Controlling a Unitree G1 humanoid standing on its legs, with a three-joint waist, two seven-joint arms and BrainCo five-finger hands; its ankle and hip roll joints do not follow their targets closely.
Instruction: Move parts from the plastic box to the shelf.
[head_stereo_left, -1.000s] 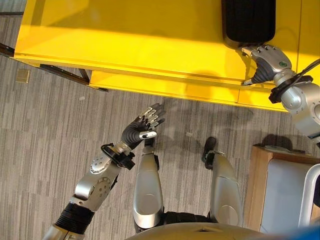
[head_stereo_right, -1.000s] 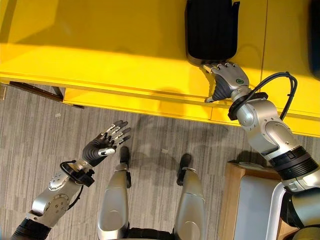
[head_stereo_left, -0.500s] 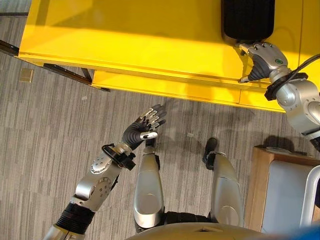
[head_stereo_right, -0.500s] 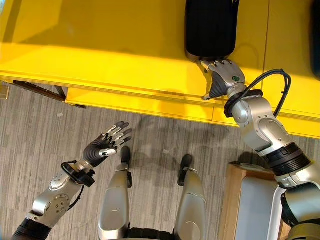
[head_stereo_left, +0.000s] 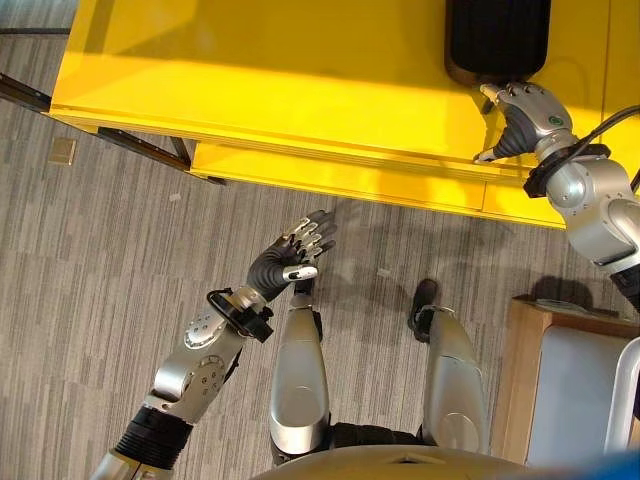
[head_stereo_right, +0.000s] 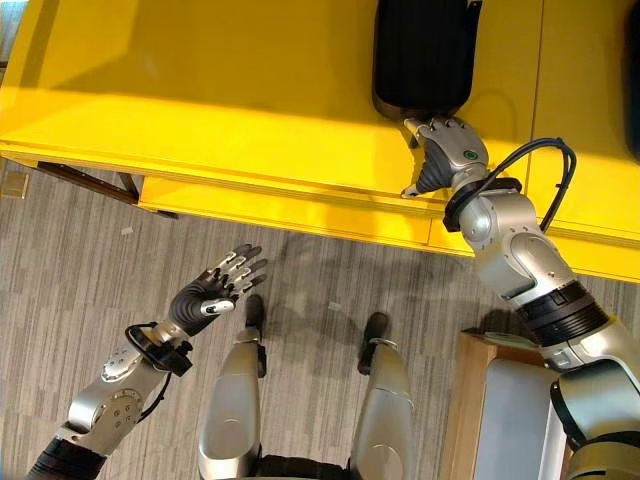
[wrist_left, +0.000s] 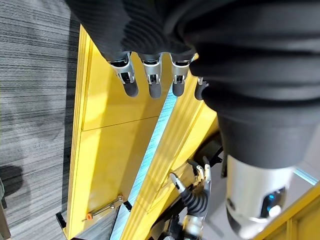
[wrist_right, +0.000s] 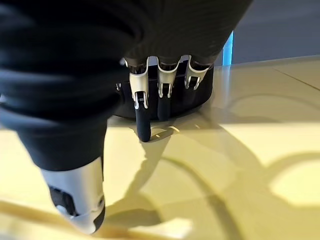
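Black part (head_stereo_right: 423, 55) on yellow shelf (head_stereo_right: 250, 90), touched by right hand (head_stereo_right: 447, 152), fingers straight; could get shoved askew. Left hand (head_stereo_right: 213, 290) spread, idle.

Head stereo looks down; both eyes share yellow shelf (head_stereo_left: 300, 90). Wrist cams close, along fingers (wrist_right: 143, 117).

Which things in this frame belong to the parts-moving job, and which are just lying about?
Job:
- black part, lying on the yellow shelf
- right robot hand, fingers extended at the part's near edge
- left robot hand, open over the floor, idle
- grey plastic box on a wooden stand, at the robot's right

Lying about:
- small tan square on the floor
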